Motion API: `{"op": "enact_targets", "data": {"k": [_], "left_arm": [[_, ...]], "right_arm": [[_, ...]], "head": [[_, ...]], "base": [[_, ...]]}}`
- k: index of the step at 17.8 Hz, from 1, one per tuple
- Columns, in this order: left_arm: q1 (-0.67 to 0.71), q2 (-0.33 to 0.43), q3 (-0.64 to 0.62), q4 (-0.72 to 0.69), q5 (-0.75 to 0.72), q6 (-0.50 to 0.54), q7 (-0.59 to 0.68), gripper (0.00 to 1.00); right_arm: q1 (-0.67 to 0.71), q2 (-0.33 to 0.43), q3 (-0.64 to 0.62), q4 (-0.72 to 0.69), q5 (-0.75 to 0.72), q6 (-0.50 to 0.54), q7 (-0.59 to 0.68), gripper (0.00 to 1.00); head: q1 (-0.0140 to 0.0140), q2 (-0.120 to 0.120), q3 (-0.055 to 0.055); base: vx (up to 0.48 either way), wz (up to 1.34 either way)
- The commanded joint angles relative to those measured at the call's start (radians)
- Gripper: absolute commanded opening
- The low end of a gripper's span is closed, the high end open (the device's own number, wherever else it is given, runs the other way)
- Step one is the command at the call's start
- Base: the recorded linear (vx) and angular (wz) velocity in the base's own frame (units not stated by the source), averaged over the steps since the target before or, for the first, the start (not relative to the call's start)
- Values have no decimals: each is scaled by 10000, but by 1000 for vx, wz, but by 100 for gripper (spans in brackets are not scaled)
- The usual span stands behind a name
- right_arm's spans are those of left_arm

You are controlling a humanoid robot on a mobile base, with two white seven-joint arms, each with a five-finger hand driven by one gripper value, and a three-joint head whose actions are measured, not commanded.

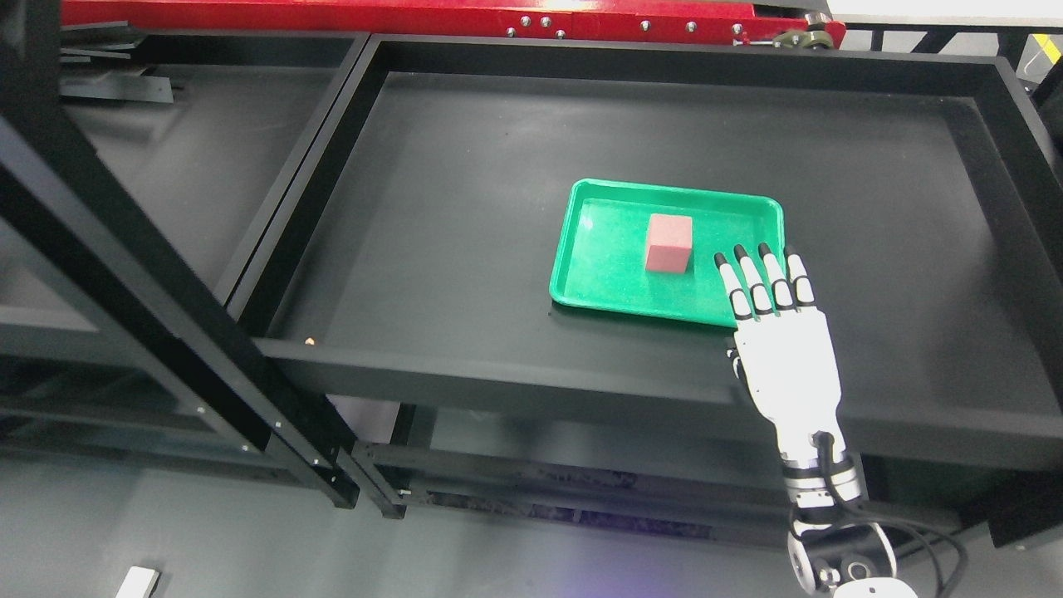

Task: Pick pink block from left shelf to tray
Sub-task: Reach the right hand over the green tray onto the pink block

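Note:
A pink block [668, 242] stands upright in the middle of a green tray [606, 282], which rests on the black shelf [465, 249]. My right hand [762, 284] comes up from the lower right. It is open, with its white and black fingers [736, 286] stretched flat over the tray's near right corner. The hand holds nothing and sits to the right of the block, apart from it. No left hand shows.
The shelf has a raised black rim [498, 374] all around. Another black shelf [166, 166] lies to the left behind a slanting black post [158, 274]. A red beam [415, 12] runs along the top. Grey floor lies below.

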Motion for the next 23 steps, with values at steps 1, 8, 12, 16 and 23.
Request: {"op": "enact_targets", "data": {"k": [1,8,12,16,23], "left_arm": [[-291,174,0,-174,0,-4,4,100],[-291,174,0,-174,0,-4,4,100],[-291,174,0,-174,0,-4,4,100],[-291,174,0,-174,0,-4,4,100],[-306,174,0,-174,0,-4,4,100]], "right_arm": [[-104,211,117,-4,58,-270,25,99],[-104,237,424,11,-448,-807,575,99],[-89,237,424,11,-464,-1206,1588,99],[-43,237,455,42,-479,-1528,2691,99],[-58,237,394,118,-1184,-1621,3889,99]], "head": [[0,0,0],[0,0,0],[0,0,0],[0,0,0],[0,0,0]], "base": [[229,-39],[224,-18],[159,-4],[125,-6],[86,-56]]}}
